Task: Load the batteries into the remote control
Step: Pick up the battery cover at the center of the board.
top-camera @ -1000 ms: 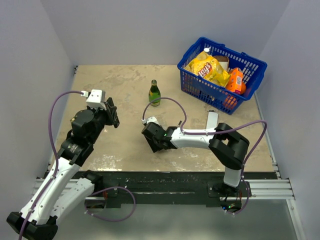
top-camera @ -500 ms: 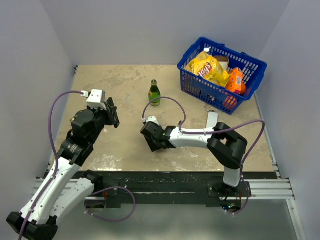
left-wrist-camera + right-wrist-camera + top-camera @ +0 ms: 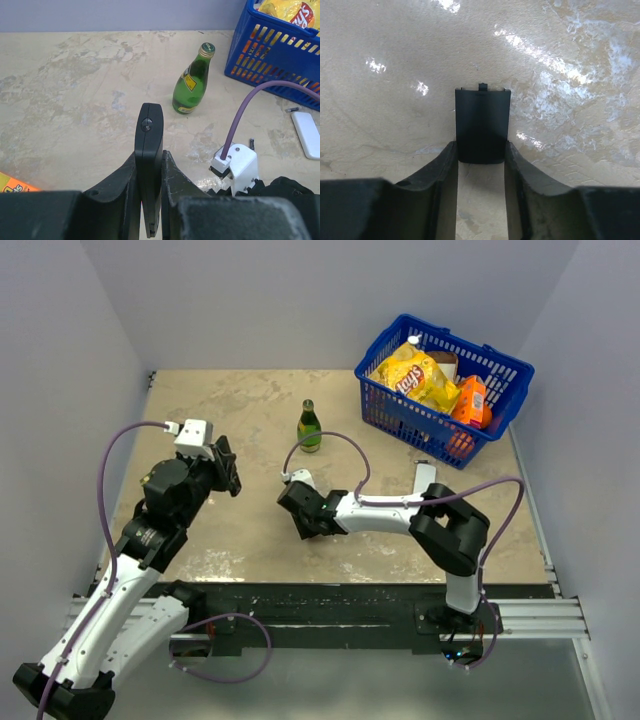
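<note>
My left gripper [image 3: 226, 468] is shut on the black remote control [image 3: 149, 131], holding it edge-on above the table with its end sticking out past the fingers [image 3: 172, 170]. My right gripper [image 3: 297, 512] is low over the middle of the table. Its jaws are closed on the small black cover piece [image 3: 482, 122], gripped at its near end between both fingertips. Two tiny dark batteries lie on the table, one [image 3: 251, 144] just beyond the right wrist and one [image 3: 291, 109] beside the white device. They are too small to make out in the top view.
A green bottle [image 3: 309, 427] stands behind the middle of the table, also in the left wrist view [image 3: 192, 82]. A blue basket [image 3: 400, 425] of snack packets sits at the back right. A flat white device [image 3: 424, 478] lies near it. An orange packet [image 3: 12, 186] lies at the left.
My right gripper has shifted a little to the left with the cover piece in it. The left arm with the remote has barely moved.
</note>
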